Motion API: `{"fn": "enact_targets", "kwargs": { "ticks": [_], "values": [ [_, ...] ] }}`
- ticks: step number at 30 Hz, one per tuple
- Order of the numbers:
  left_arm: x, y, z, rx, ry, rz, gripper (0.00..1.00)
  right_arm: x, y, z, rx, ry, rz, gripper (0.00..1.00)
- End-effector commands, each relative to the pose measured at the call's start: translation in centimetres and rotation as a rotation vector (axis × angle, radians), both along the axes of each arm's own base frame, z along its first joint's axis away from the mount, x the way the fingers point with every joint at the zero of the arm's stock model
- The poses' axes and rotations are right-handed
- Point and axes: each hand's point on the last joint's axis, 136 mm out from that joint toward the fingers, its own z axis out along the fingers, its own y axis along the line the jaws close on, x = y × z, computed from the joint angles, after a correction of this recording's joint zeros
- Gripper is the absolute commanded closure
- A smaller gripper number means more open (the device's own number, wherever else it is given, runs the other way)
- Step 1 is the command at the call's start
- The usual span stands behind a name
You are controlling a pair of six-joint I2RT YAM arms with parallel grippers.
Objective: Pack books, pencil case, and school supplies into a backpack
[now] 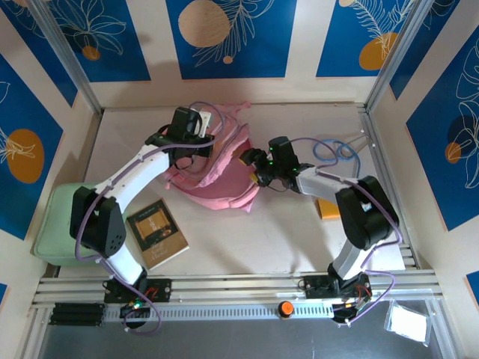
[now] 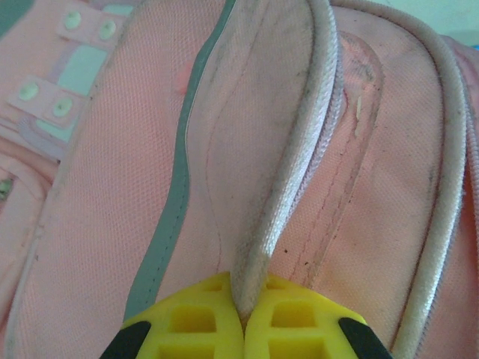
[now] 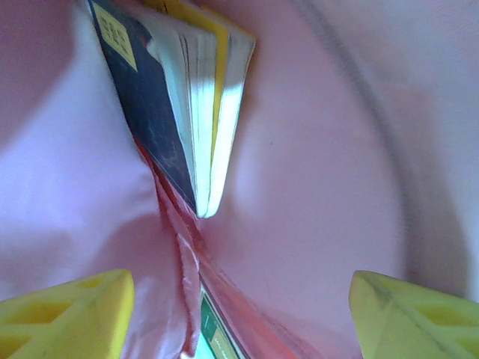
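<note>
A pink fabric backpack [image 1: 221, 187] lies mid-table. The left gripper [image 2: 243, 314] is pressed together on the backpack's pale piped edge [image 2: 284, 187], lifting its mouth. Inside, the right gripper [image 3: 239, 299] is spread wide and empty, near a dark navy book [image 3: 142, 97] and a yellow-covered book [image 3: 217, 45]. It should probably back straight out without dragging them. A brown book [image 1: 157, 233] waits outside.

A robot test cell: a pale table [image 1: 292, 232] is boxed in by walls with blue leaf-print panels [image 1: 262, 52] and aluminium posts [image 1: 63, 52]. Along the bottom of the frame, a left arm [image 1: 135, 176] and a right arm [image 1: 359, 213] are bolted to a metal rail [image 1: 239, 288].
</note>
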Motion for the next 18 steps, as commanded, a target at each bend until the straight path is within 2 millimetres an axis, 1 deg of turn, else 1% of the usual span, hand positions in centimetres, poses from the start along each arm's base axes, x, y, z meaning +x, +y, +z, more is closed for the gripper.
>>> {"fn": "enact_targets", "kwargs": {
  "ticks": [1, 4, 5, 6, 8, 9, 10, 11, 14, 18],
  "values": [
    [0.8, 0.4, -0.9, -0.064, 0.008, 0.039, 1.00, -0.4, -2.7, 0.8, -0.090, -0.042, -0.042, 0.24],
    [0.2, 0.3, -2.8, -0.075, 0.061, 0.042, 1.00, -0.5, -5.1, 1.6, -0.206, -0.077, -0.087, 0.23],
    [-0.1, 0.3, -3.1, -0.079, 0.075, 0.046, 1.00, -0.4, -5.8, 1.9, -0.242, -0.089, -0.099, 0.22],
    [-0.4, 0.4, -3.6, -0.084, 0.091, 0.053, 0.94, -0.3, -6.6, 2.2, -0.284, -0.102, -0.110, 0.22],
    [-1.2, 0.6, -4.1, -0.098, 0.117, 0.067, 0.74, 0.0, -7.5, 2.9, -0.347, -0.129, -0.117, 0.21],
    [-1.6, 0.7, -4.3, -0.106, 0.130, 0.073, 0.58, 0.2, -7.9, 3.3, -0.374, -0.143, -0.119, 0.20],
    [-2.1, 0.9, -4.5, -0.112, 0.140, 0.084, 0.45, 0.4, -8.1, 3.7, -0.395, -0.163, -0.118, 0.20],
    [-2.5, 1.2, -4.6, -0.116, 0.147, 0.094, 0.37, 0.5, -8.3, 4.1, -0.410, -0.179, -0.116, 0.19],
    [-3.8, 2.6, -5.0, -0.130, 0.160, 0.151, 0.23, 1.0, -8.5, 5.2, -0.442, -0.227, -0.113, 0.17],
    [-5.0, 5.3, -5.7, -0.160, 0.156, 0.268, 0.05, 1.5, -8.4, 5.5, -0.465, -0.251, -0.099, 0.15]
  ]
}}
